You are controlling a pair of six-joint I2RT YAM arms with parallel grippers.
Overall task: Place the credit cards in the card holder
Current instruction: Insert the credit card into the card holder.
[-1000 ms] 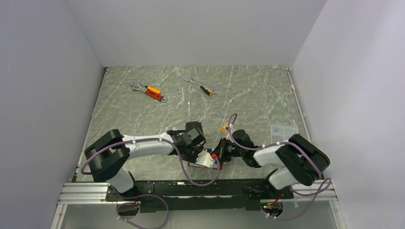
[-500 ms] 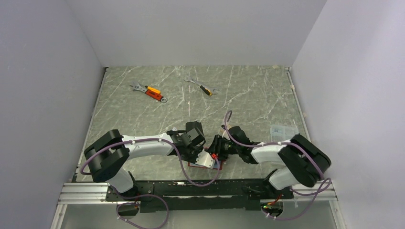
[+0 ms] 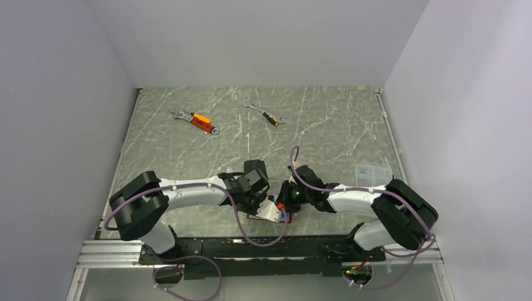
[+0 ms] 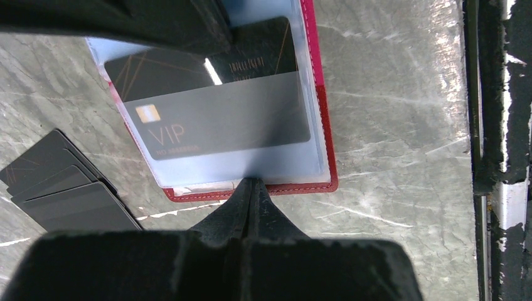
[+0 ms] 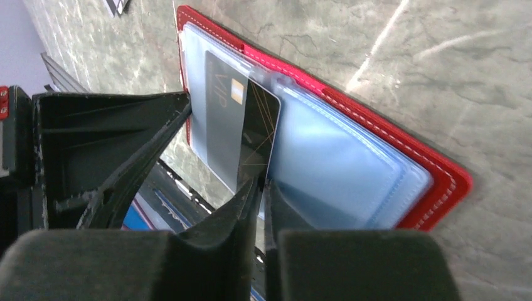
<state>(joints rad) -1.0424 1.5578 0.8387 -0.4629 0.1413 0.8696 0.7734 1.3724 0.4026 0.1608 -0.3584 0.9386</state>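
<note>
Card holder lies open on the table by the front edge, black card mostly in its pocket. Right gripper is still at the card's outer edge, jaws a slit apart; can't tell if it's clamping. Left gripper is closed, tips at the holder's rim. Likely the final push-in.

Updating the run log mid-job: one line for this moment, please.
black card partly in card holder pocket | left gripper shut at holder edge | right gripper at card corner, grip unclear
</note>
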